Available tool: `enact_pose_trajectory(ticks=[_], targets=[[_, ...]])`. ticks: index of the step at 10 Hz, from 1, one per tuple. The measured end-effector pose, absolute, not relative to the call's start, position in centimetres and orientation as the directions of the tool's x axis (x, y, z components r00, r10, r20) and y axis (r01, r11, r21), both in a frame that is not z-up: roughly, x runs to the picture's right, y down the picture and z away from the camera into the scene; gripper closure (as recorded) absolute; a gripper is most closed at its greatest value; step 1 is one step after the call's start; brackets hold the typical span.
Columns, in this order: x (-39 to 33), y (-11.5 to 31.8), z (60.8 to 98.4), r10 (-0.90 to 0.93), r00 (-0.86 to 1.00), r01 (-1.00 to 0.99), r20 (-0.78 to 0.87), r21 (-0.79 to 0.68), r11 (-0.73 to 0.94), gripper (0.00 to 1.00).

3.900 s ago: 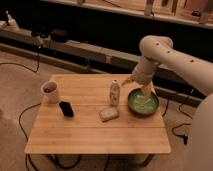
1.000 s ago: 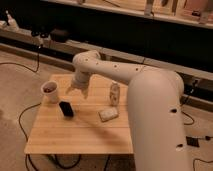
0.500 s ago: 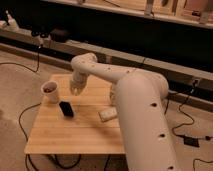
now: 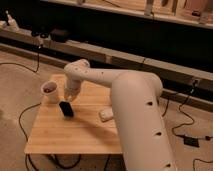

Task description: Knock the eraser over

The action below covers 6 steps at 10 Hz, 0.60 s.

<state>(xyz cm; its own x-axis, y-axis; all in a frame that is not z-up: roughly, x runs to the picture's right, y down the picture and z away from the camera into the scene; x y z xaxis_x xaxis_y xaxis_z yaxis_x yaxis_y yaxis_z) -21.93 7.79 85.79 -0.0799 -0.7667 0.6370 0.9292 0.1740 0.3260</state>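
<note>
One eraser (image 4: 66, 108), dark slab upright on the table (image 4: 75, 135), right of the mug (image 4: 49, 92). Hand (image 4: 68, 97) just above it, grip state indiscernible. Probably light, rigid: push its top edge.

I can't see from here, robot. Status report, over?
Gripper low, just above the eraser. Eraser upright, not knocked over. White mug close on one side; beige block apart.

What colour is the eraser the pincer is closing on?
Plain black all over. The eraser stands on the table, just below the pincer; the camera view shows it.
</note>
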Motion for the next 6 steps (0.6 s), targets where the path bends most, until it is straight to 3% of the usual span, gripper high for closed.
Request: enact_pose_trajectory(ticks=[4, 6], targets=[[-17.4, 13.2, 78.5, -0.685, -0.15, 0.954, 0.713, 0.287, 0.09, 0.98], [-14.9, 14.3, 76.9, -0.658, -0.114, 0.967, 0.744, 0.235, 0.098, 0.94]])
